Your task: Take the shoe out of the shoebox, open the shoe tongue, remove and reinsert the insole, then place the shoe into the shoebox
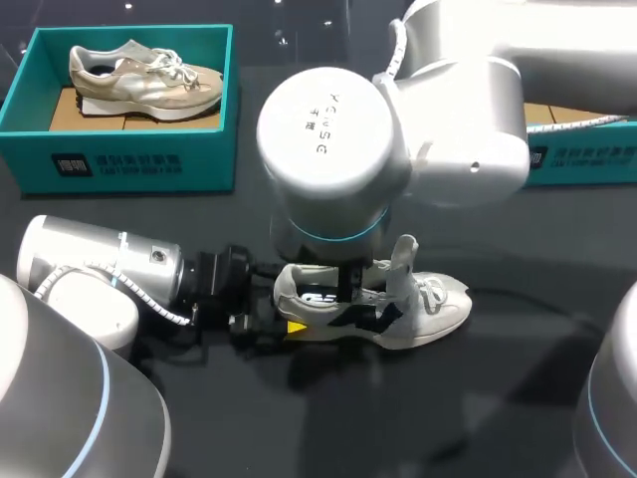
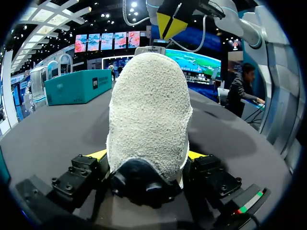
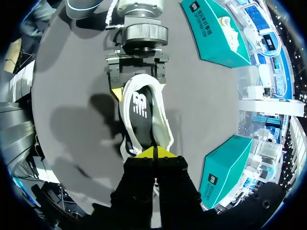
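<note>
Left arm low at the shoe [image 1: 438, 304], right arm above it

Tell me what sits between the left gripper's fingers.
The shoe: its heel fills the gap, and the left gripper clamps it from both sides. The left wrist view shows this best.

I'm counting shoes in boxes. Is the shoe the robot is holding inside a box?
No, the white shoe lies on the black table, its heel in the left gripper, outside the teal shoebox.
</note>
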